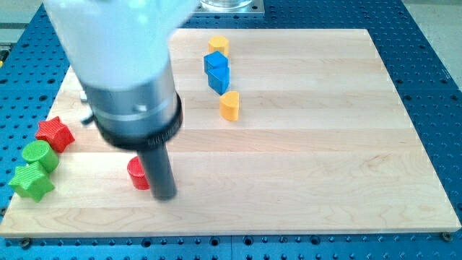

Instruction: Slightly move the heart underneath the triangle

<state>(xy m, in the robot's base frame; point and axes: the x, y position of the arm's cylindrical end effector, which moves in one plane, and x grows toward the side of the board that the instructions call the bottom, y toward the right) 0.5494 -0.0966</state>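
A yellow heart block (229,105) lies on the wooden board (310,144), just below two touching blue blocks. The upper blue block (214,62) is blocky. The lower blue block (219,80) narrows downward like a triangle. A yellow block (218,45) lies above them near the board's top edge. My tip (165,196) rests on the board at the lower left, far to the left of and below the heart. It stands right next to a red cylinder (137,174), on the cylinder's right.
A red star (55,133), a green cylinder (38,154) and a green star (32,181) cluster at the board's left edge. The blurred arm body (123,65) covers the board's upper left.
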